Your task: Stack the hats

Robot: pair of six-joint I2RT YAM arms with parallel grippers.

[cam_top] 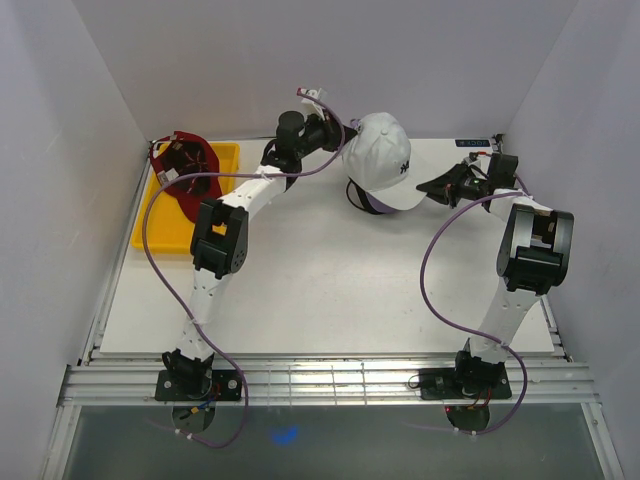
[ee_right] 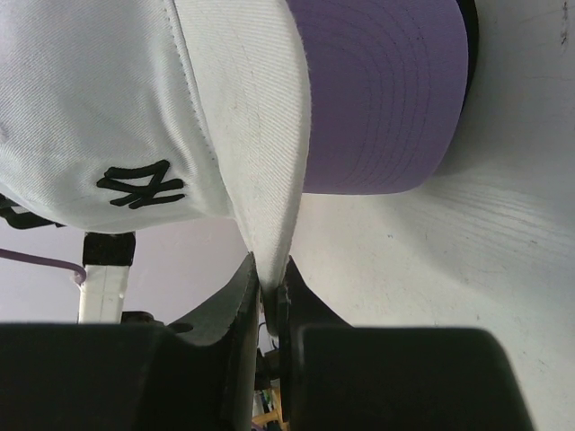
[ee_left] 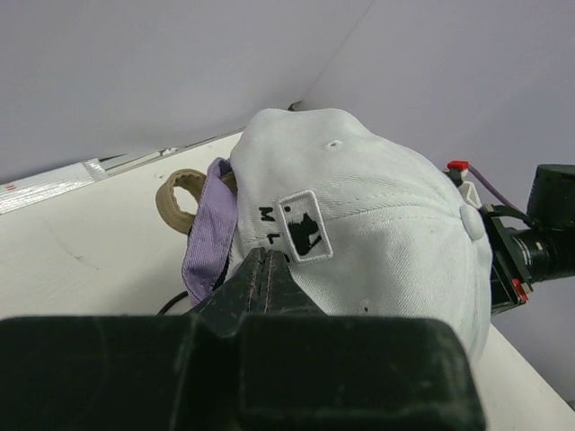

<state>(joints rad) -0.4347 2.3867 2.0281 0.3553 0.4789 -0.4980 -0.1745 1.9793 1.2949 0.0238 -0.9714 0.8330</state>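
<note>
White cap (cam_top: 385, 160): far middle of the bench (cam_top: 320, 290), crown up, brim toward the right, on top of a purple cap.
Purple cap (ee_right: 386, 90): directly under the white one; brim seen just below the white brim from the right wrist, back strap hanging out at the rear from the left wrist.
Black cap (cam_top: 354, 196): only a dark sliver at the left foot of the pile; too little on show to say more.
Red cap (cam_top: 185, 165): far left, upside down in a yellow tray (cam_top: 165, 232), well apart from the pile.
Left pincer (ee_left: 267, 256): closed tight, tips against the back rim of the white cap, just below the small black logo patch; cloth pinched or not, cannot tell.
Right pincer (ee_right: 269, 283): narrow, clamped on the edge of the white brim, with the brim edge caught between the two fingers (ee_right: 235, 292).
Tan strap loop (ee_left: 180, 193): sticking out from the back of the pile, beside the purple strap.
</note>
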